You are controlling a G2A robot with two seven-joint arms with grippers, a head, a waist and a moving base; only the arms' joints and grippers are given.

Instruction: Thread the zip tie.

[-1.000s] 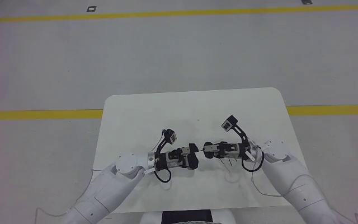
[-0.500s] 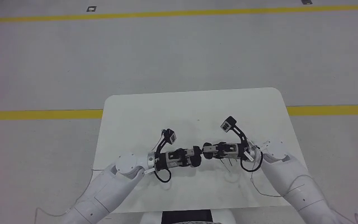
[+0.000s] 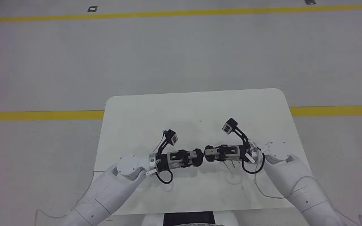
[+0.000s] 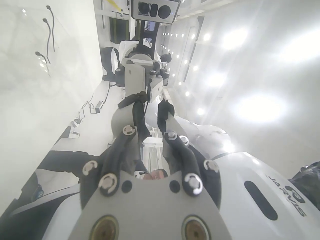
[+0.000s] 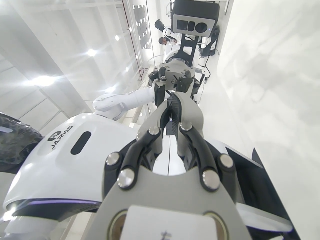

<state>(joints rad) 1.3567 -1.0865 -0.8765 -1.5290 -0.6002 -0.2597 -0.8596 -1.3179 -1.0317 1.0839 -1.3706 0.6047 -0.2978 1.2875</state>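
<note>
White table (image 3: 169,113) is what both robot arms hang over, and they meet near its middle. The left gripper (image 3: 195,156) and the right gripper (image 3: 207,153) point straight at each other, tip to tip, with almost no room between them. Both are held up off the table top. On the right gripper, the two fingers (image 5: 190,111) are pressed close together, with a black bumpy pad between them. A thin black strip, the zip tie (image 5: 169,92), pokes out from that tip and goes toward the left gripper, so the right gripper seems to be pinching it. That puts the zip tie up in the air, right where the two tips meet. On the left gripper, the fingers (image 4: 163,113) have dark ends and stand a little apart, with a gap you can see through. I cannot tell if the zip tie touches those fingers or goes in between them, because it is so thin. Some loose black ties (image 4: 48,26) lie flat on the table beside the right arm, well away from the two tips. Yellow lines (image 3: 56,116) run across the grey floor past the table.
</note>
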